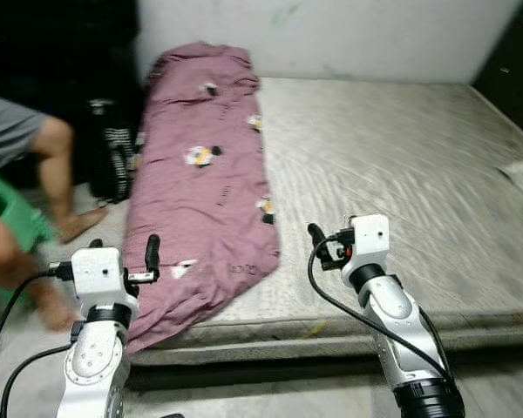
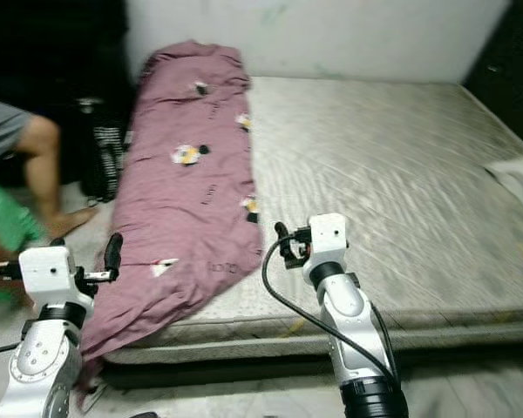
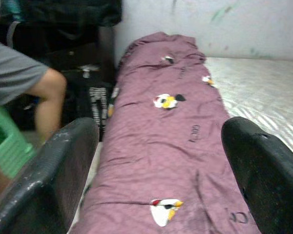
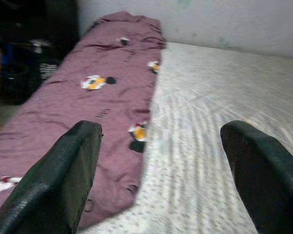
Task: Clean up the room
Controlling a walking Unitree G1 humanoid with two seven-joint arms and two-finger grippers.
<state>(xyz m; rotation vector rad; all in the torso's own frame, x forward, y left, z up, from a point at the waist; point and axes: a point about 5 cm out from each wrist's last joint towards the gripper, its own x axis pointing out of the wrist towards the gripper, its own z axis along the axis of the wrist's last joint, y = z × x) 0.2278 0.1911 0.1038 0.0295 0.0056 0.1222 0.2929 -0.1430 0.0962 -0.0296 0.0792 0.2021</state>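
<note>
Left eye view: a bare mattress [image 1: 392, 183] lies on a low dark base against a pale wall [image 1: 349, 35]. A mauve blanket [image 1: 200, 183] with small cartoon prints runs in a long heap down the mattress's left side, its near end hanging over the edge toward the floor. The left gripper [image 1: 139, 257] is raised before that near end, not touching it. The right gripper [image 1: 324, 246] hangs above the mattress's near part, just right of the blanket's lower corner. Left of the bed a person [image 1: 22, 174] sits on a green stool [image 1: 13, 218], bare legs and feet on the floor close to the blanket. A dark striped bag [image 1: 113, 157] stands between the person and the bed.

Right eye view: a pale cloth [image 2: 519, 178] lies at the mattress's far right edge.

Left wrist view: the jaws stand wide apart, empty, the blanket lying lengthwise between the two fingers [image 3: 58, 170]. The person's knee and the green stool sit just beside one finger.

Right wrist view: the jaws are wide apart and empty, framing the blanket's edge and the bare mattress.
</note>
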